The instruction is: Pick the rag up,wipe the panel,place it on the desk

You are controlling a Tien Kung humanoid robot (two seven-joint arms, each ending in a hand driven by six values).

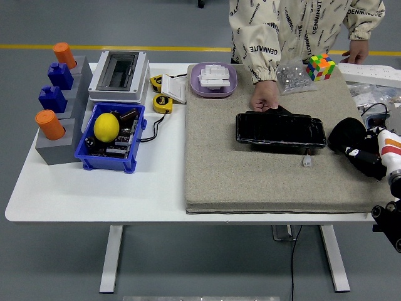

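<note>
From my seat, nearest to me is the white table's [94, 200] front edge, bare along the left. A grey mat [263, 182] covers the right half of the top.

My right hand [366, 160] comes in from the right edge, low over the mat's right side. Its black fingers [357, 155] lie against the black rag [344, 135], which sits bunched on the mat just right of the panel. I cannot tell whether the fingers are closed on the cloth or only touching it. My left hand is not in view.

The panel [281, 131], black and glossy, lies flat on the mat's middle. A small pale plug [306, 162] sits on the mat just in front of its right end.

On the left, a blue bin [110, 160] holds a lemon [106, 126] among dark parts. A grey block [59, 147] beside it carries 2 orange and 2 blue pegs. Behind the bin stands a white box [119, 76] with a dark window, and 2 yellow tapes [162, 103] lie right of it.

Farther back, a person's hand [265, 97] rests on the panel's far left edge. A purple tray [213, 80], a clear bag [293, 76] and a colour cube [321, 66] line the mat's far side. The person's other hand [355, 51] is at the far right.
</note>
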